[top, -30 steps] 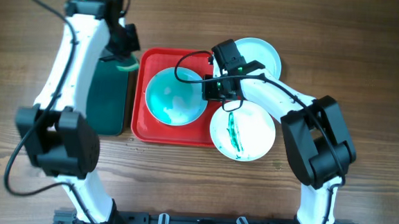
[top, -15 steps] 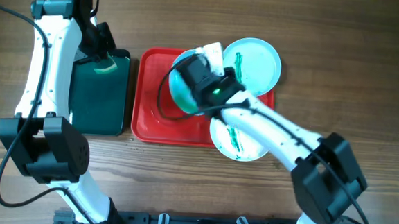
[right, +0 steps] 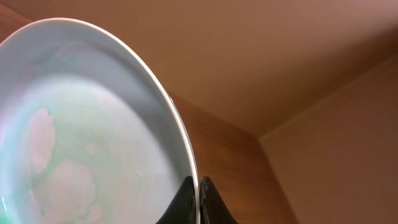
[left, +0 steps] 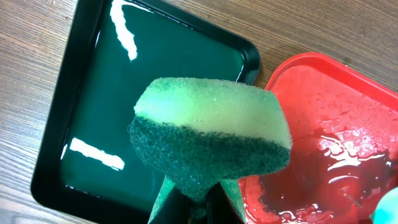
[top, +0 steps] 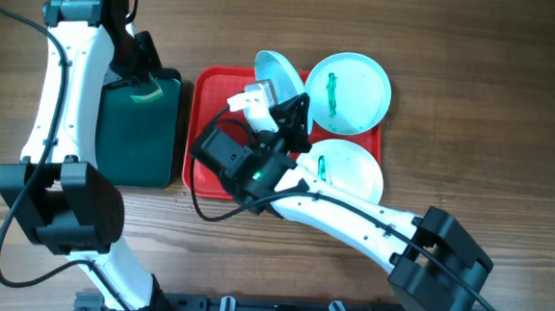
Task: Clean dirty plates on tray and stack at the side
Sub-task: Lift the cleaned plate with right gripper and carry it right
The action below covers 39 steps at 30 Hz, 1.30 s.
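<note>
- Far left: the left pincer [left: 194, 202] is clamped on a green-and-yellow sponge [left: 211, 137] and holds it above the dark green tray [left: 155, 93], which is wet and glinting.
- Just beside it at 3 o'clock lies the red tray [top: 207, 122], its floor wet.
- At the red tray's 12 o'clock edge, the right pincer [right: 198, 196] grips the rim of the raised plate [right: 81, 137], which is tilted steeply with its pale face showing.
- At 2 o'clock, the upper plate [top: 354, 93], streaked green, overhangs the red tray's corner onto the tabletop [top: 476, 71].
- At 4 o'clock, the lower plate [top: 349, 170], also streaked, is partly under the right arm.
</note>
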Each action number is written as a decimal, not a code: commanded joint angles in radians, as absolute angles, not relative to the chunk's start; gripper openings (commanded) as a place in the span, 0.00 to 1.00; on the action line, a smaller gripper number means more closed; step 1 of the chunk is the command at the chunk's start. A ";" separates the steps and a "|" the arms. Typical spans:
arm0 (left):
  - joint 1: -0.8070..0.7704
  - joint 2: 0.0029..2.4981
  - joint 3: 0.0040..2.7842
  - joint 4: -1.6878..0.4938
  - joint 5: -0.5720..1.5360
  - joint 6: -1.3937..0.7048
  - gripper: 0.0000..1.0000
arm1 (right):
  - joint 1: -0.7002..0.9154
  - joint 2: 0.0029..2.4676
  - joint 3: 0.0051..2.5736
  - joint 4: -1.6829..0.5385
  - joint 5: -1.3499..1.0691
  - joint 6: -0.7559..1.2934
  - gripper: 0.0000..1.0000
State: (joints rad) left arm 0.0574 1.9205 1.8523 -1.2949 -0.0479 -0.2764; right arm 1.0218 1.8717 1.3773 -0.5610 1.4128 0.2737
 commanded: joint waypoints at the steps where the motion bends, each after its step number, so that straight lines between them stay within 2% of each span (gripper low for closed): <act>1: 0.058 1.913 1.849 -1.294 -0.057 -0.293 0.04 | 1.025 1.847 1.397 -0.558 1.471 0.258 0.04; 3: 0.058 1.913 1.849 -1.294 -0.057 -0.293 0.04 | 1.025 1.847 1.397 -0.558 1.451 0.259 0.04; 8: 0.058 1.913 1.849 -1.294 -0.057 -0.293 0.04 | 1.019 1.838 1.397 -0.562 1.106 0.208 0.04; 10: 0.058 1.913 1.849 -1.295 -0.047 -0.295 0.04 | 0.987 1.785 1.397 -0.566 0.890 0.208 0.04; 11: 0.058 1.913 1.849 -1.295 -0.012 -0.297 0.04 | 0.945 1.736 1.397 -0.567 0.705 0.209 0.04; 12: 0.057 1.913 1.849 -1.295 0.012 -0.297 0.04 | 0.875 1.680 1.397 -0.566 0.496 0.210 0.04; 15: 0.045 1.913 1.849 -1.296 0.015 -0.297 0.04 | 0.650 1.583 1.397 -0.600 0.102 0.239 0.04; 17: 0.030 1.913 1.849 -1.296 0.015 -0.297 0.04 | 0.460 1.552 1.397 -0.654 -0.116 0.245 0.04; 20: 0.002 1.913 1.849 -1.296 0.015 -0.297 0.04 | 0.183 1.554 1.397 -0.748 -0.277 0.272 0.04; 21: -0.003 1.913 1.849 -1.296 0.015 -0.297 0.04 | 0.132 1.555 1.396 -0.764 -0.294 0.271 0.04; 22: -0.016 1.913 1.849 -1.296 0.015 -0.297 0.04 | 0.001 1.556 1.396 -0.802 -0.304 0.262 0.04; 25: -0.033 1.913 1.849 -1.295 0.015 -0.297 0.04 | -0.257 1.556 1.376 -0.825 -0.213 0.235 0.04; 28: -0.034 1.913 1.849 -1.295 0.015 -0.297 0.04 | -0.427 1.556 1.283 -0.768 -0.199 0.224 0.04; 31: -0.034 1.913 1.849 -1.294 0.015 -0.301 0.04 | -0.486 1.556 1.134 -0.614 -0.198 0.258 0.04; 39: -0.034 1.913 1.849 -1.294 0.015 -0.300 0.04 | -0.484 1.556 0.794 -0.276 -0.199 0.321 0.04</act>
